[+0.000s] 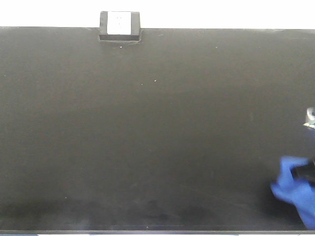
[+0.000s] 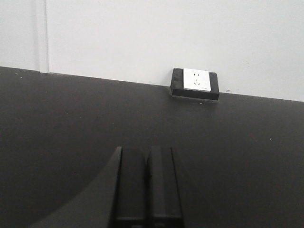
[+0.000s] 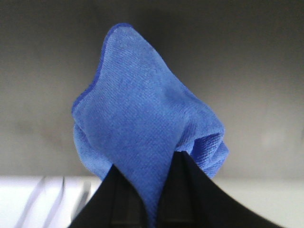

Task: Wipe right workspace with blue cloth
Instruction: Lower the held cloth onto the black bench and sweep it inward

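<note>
Blue cloth (image 3: 147,128) sits pinched in the right gripper (image 3: 149,164), whose two dark fingers are closed narrowly on its lower fold, so the rag fans out past the fingertips in a wrinkled peak with its stitched hem along the left edge. In the front view the blue cloth is at the near right corner of the right workspace (image 1: 157,137), low over the matte black top. Whether the fabric actually presses on the surface cannot be told from here.

Almost all of the benchtop lies to the left of the cloth and away toward the far edge, where the black block (image 1: 119,27) with its white power socket stands against the wall (image 2: 166,33). The wiping stroke therefore has to run leftward and farward from this corner, and the right arm is plainly the one placed for it. Only its tip shows, at the right margin of the front view, reaching in from that side.

The left gripper (image 2: 146,156) has its fingers closed together with nothing between them. It hangs above bare benchtop, facing the block, well apart from the cloth, and plays no part in the stroke as I judge it.
</note>
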`<state>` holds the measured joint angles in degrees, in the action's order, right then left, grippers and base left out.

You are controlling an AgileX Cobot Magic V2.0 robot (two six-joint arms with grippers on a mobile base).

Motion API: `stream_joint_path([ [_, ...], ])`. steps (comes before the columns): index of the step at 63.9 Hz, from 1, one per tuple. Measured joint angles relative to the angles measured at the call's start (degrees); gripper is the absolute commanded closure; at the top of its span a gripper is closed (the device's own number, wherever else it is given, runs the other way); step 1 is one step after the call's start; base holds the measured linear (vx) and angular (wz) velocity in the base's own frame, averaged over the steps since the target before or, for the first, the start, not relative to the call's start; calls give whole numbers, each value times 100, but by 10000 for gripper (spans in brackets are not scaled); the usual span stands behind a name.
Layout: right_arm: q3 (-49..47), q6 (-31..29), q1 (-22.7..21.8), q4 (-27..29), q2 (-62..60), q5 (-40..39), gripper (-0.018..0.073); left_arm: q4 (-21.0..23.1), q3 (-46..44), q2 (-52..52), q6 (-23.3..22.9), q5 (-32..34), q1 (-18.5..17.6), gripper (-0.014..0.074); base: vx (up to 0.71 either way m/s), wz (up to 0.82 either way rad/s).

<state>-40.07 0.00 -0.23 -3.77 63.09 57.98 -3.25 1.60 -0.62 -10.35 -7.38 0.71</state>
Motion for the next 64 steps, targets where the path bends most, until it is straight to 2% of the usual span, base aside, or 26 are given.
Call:
stream_joint_path([
  [8, 0, 0, 0, 119, 23, -1444, 564, 0, 0, 0, 0, 0, 0, 602, 0, 0],
  [17, 0, 0, 0, 226, 409, -2681, 563, 0, 0, 0, 0, 0, 0, 602, 0, 0],
  [49, -5, -153, 32, 309, 3090, -5020, 561, 0, 0, 0, 0, 0, 0, 602, 0, 0],
  [56, -34, -154, 310, 343, 3381, -5290, 561, 0, 0, 0, 0, 0, 0, 602, 0, 0],
  [64, -60, -166, 1210, 377, 3564, -5755, 561, 0, 0, 0, 0, 0, 0, 602, 0, 0],
])
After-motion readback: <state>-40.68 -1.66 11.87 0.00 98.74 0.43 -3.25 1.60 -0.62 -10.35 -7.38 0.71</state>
